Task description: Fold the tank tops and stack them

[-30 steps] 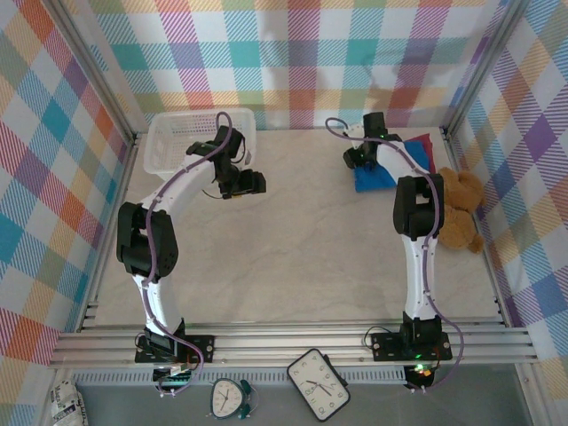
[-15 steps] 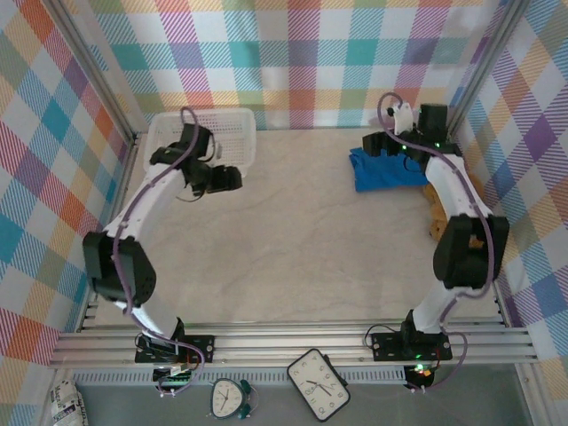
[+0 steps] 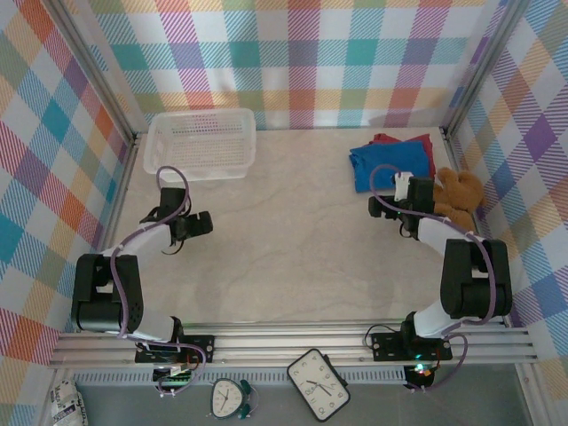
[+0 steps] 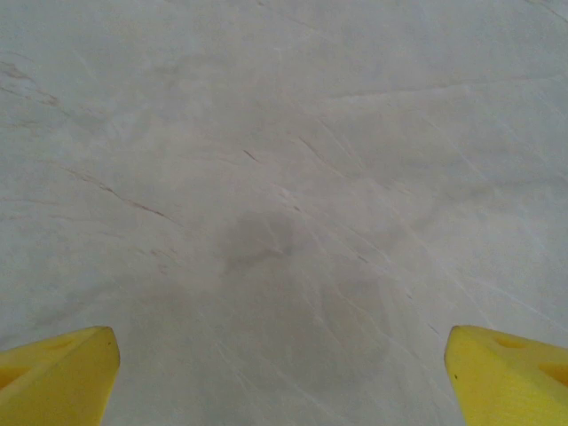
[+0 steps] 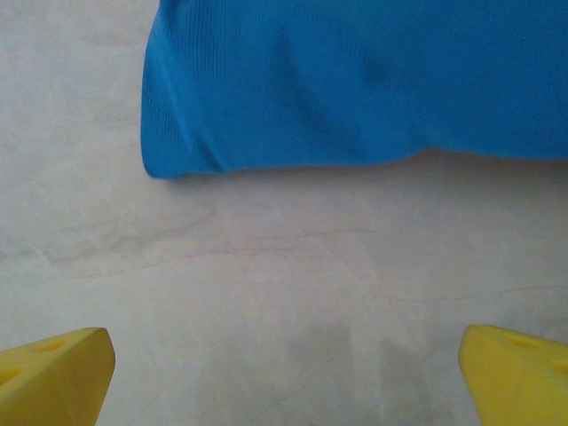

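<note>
Blue top (image 3: 383,169) lies folded on red top (image 3: 406,140) at upper right, and left gripper (image 4: 282,373) and right gripper (image 5: 284,377) gape empty, so stacking seems done.

Nothing here reads clearly from where I stand. The black-rimmed clock (image 3: 318,383) lying below the front rail has dark marks round its white dial, and the small teal alarm clock (image 3: 232,397) just beside it has a pale dial, but the numerals on both are too small to make out. A crumpled packet (image 3: 67,404) at the near left corner carries dark print that is too blurred to read.
</note>
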Controlling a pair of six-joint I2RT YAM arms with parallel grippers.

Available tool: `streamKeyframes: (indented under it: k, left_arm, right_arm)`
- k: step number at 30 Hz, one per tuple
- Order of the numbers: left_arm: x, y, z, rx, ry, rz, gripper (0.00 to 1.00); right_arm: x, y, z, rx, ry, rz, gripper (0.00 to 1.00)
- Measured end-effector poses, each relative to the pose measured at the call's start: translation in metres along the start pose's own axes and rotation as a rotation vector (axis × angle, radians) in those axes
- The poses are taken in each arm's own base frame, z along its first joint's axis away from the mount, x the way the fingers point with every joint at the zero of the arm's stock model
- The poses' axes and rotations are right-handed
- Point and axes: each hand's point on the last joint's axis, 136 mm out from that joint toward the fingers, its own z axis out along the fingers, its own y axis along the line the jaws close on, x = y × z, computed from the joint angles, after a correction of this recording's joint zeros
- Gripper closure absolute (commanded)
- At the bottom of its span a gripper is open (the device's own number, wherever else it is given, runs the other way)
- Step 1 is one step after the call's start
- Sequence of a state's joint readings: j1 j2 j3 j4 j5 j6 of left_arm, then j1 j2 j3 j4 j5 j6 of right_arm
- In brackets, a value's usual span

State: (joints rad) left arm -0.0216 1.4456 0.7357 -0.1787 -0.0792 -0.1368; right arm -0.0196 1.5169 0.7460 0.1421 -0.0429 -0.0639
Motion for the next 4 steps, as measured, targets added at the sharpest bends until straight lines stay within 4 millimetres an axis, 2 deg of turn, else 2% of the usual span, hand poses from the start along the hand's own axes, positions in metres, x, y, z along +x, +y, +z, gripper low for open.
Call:
streamKeyframes:
  k: [4]
  left_arm:
    - [-0.018, -0.001, 0.000, 0.011, -0.105, -0.001, 0.00]
  right_arm:
    - [-0.021, -0.001, -0.009, 0.012, -0.078, -0.015, 0.01]
